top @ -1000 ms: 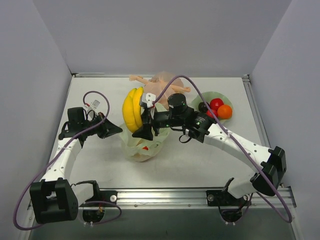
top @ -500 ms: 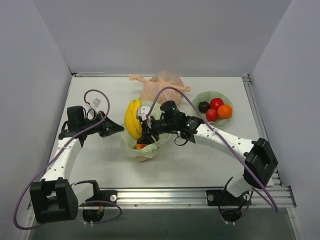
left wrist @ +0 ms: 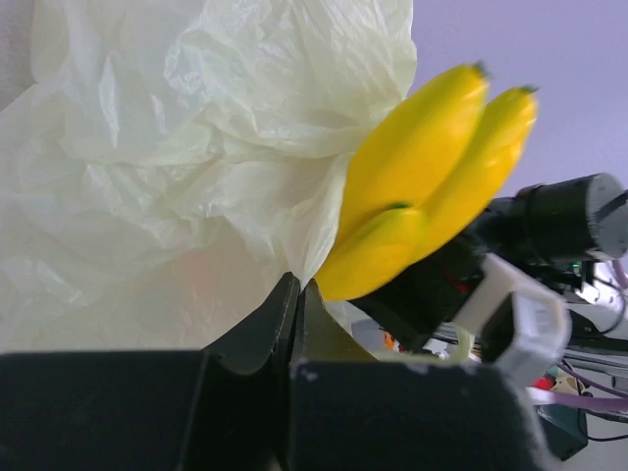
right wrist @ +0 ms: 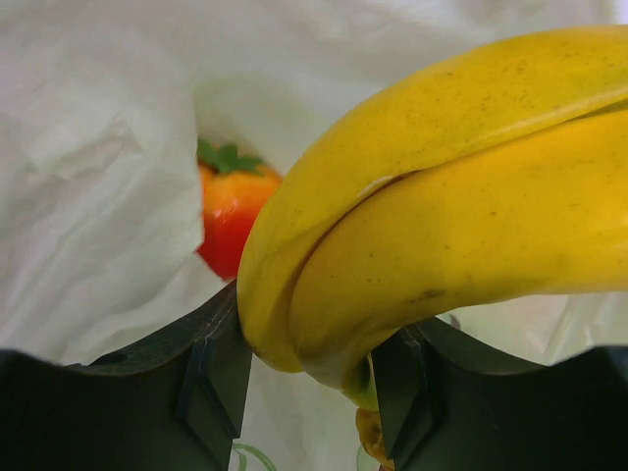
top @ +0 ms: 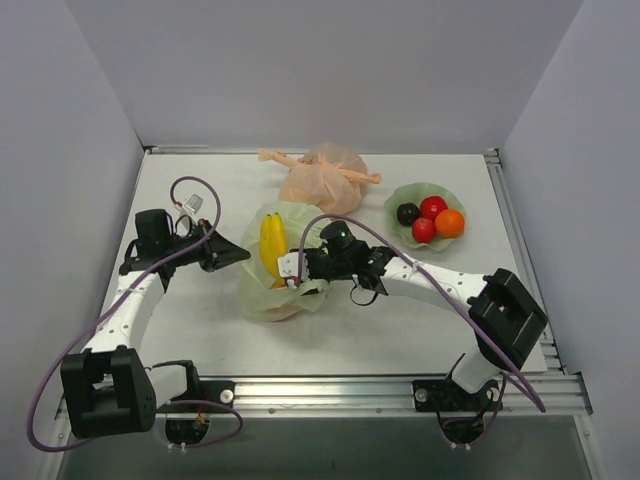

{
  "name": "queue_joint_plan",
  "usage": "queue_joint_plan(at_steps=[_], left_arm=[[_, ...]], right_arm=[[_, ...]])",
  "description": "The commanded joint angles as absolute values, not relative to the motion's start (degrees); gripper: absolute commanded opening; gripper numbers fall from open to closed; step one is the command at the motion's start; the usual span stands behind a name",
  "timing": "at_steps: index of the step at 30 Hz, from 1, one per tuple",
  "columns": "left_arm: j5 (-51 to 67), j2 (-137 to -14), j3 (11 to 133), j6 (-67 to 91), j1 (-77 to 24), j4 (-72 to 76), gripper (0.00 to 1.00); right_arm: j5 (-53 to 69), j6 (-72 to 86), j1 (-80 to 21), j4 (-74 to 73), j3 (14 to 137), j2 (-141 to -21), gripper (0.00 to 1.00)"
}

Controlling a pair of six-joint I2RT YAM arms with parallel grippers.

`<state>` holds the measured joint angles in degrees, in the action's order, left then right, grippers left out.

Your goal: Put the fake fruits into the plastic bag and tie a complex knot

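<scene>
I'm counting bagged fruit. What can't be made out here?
- Fruit inside the bag: top view, plastic and bananas cover them; right wrist view shows one red fruit, partly behind a fold.
- Bag handles: lost in crumpled plastic, every view.
- Dark fruit in the dish: top view, too small to identify.
- Banana count: right wrist view, cut off by the edge.

Bananas [right wrist: 442, 196] run off the right edge of the right wrist view, and from above their lower ends are buried in the plastic bag [top: 255, 292]. A bag fold covers half the red fruit [right wrist: 231, 211]. Right gripper [right wrist: 312, 388]: from above, its fingertips are lost in the bag's mouth. Dark fruit [top: 407, 213] in the dish [top: 424, 189], too small to name.
</scene>
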<state>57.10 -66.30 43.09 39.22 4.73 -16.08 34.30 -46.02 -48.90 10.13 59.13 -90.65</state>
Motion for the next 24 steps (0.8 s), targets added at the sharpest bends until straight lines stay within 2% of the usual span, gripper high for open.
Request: queue_joint_plan(at_steps=[1,3,6,7,8,10,12,13,15,18,19,24], left_arm=[[59.85,-67.15,44.65,40.52,5.27,-11.78,0.00],[59.85,-67.32,44.65,40.87,5.45,-11.08,0.00],[60.20,-68.20,45.00,42.18,5.89,-9.41,0.00],[60.38,-68.64,45.26,42.71,5.98,-8.80,0.00],[60.47,-68.99,45.52,42.98,6.06,-8.44,0.00],[61.08,-69.95,46.49,43.33,6.41,-7.74,0.00],[61.17,-70.57,47.19,43.24,6.50,-7.82,0.00],[61.00,-71.19,47.55,43.33,6.59,-7.82,0.00],[61.26,-71.54,48.34,43.77,6.77,-7.03,0.00],[61.78,-72.33,49.48,43.86,6.86,-6.77,0.00],[62.31,-72.68,49.66,43.86,6.94,-6.59,0.00],[63.81,-73.65,49.48,43.07,7.56,-6.42,0.00]], right_arm=[[29.28,-62.64,-49.39,15.89,55.29,-90.97,0.14],[28.13,-65.90,-49.39,18.36,52.67,-91.05,0.17],[26.46,-73.02,-49.39,21.97,50.46,-91.32,0.29],[26.11,-75.56,-49.48,22.32,50.28,-91.41,0.49],[25.41,-76.46,-49.57,22.85,50.01,-91.41,0.59],[24.26,-79.69,-50.09,22.77,49.57,-91.15,0.75],[24.43,-82.25,-50.19,21.54,49.31,-90.44,0.84],[24.26,-84.09,-50.27,19.36,49.48,-90.09,1.00],[23.04,-85.51,-50.45,16.28,50.44,-89.39,1.00],[22.24,-82.90,-50.63,3.99,57.02,-89.03,1.00],[22.93,-82.36,-50.45,-3.61,59.39,-89.12,1.00],[31.45,-73.34,-48.69,-20.81,74.48,-88.95,1.00]])
